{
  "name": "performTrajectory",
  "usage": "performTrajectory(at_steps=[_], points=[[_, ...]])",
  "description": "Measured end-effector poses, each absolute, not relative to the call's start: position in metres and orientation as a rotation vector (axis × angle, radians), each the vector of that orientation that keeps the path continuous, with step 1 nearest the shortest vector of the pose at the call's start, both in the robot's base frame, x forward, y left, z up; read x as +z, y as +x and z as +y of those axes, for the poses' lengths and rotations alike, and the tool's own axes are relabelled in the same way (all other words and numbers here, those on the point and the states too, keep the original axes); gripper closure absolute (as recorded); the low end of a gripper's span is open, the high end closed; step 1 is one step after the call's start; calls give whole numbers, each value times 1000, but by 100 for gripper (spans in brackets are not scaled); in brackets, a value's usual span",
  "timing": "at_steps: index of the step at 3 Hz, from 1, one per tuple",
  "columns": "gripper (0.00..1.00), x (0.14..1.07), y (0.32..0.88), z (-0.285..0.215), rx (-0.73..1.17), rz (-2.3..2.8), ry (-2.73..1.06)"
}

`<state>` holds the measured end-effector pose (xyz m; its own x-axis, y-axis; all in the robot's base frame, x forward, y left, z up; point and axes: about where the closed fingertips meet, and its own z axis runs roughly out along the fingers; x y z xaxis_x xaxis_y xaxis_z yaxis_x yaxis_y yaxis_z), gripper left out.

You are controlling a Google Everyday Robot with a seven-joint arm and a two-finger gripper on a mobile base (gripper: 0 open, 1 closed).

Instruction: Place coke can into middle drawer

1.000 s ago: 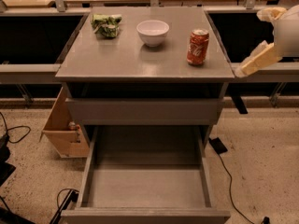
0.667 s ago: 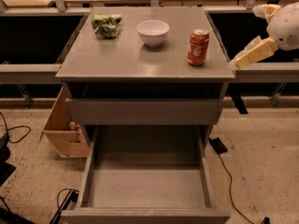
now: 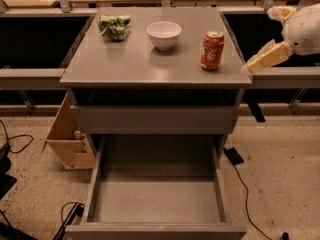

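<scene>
The coke can, red-orange with a silver top, stands upright on the right side of the grey cabinet top. My gripper hovers off the cabinet's right edge, to the right of the can and apart from it. Its cream fingers are spread and hold nothing. The middle drawer is pulled out below the cabinet, a shallow grey tray with nothing in it.
A white bowl sits mid-top, left of the can. A green snack bag lies at the back left. The closed upper drawer front is above the open tray. A cardboard box and cables lie on the floor at left.
My gripper has shifted slightly left, closer to the cabinet's right edge. The can, bowl, bag and drawer have not moved.
</scene>
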<state>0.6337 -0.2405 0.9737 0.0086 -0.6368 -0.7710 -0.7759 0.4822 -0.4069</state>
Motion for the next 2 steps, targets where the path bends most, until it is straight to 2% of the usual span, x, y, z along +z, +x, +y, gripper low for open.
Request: performTrajectory(at_steps=[2], points=[[0,967,689,-185,334,1571,-1072]])
